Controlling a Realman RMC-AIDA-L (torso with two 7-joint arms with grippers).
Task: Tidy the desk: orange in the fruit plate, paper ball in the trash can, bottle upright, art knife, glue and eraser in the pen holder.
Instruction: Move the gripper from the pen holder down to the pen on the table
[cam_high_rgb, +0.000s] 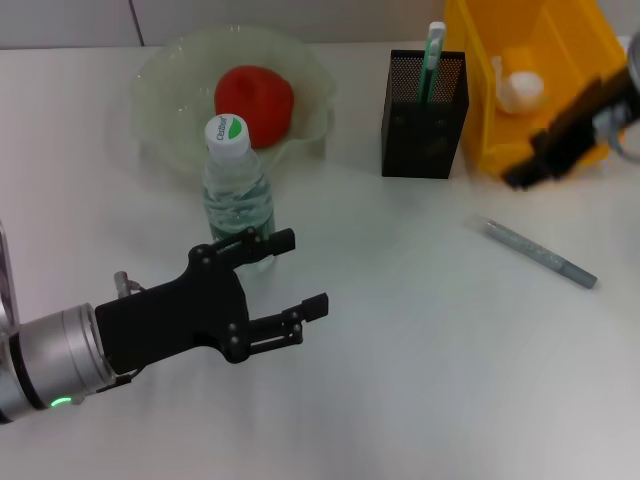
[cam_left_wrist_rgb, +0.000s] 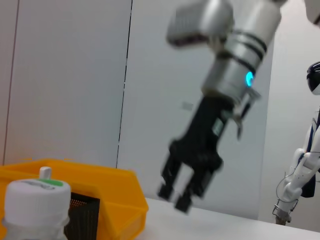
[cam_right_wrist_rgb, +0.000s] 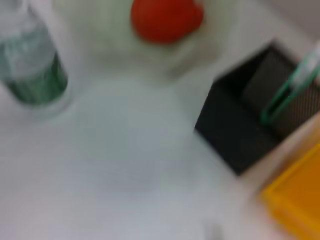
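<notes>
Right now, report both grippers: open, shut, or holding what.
Left gripper: open, fingers empty, just in front of the upright bottle.
Right gripper: open, fingers empty, above the table near the trash can.

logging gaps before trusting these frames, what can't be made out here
- Right gripper, head view: cut off by the picture's edge.
- White lump in the yellow plastic trash can: too blurred to identify.
- Tan eraser: not visible in any view.
- Black mesh pen holder: its contents below the rim are hidden by its walls.

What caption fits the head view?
Left claw open beside the upright bottle; orange in fruit plate.
</notes>
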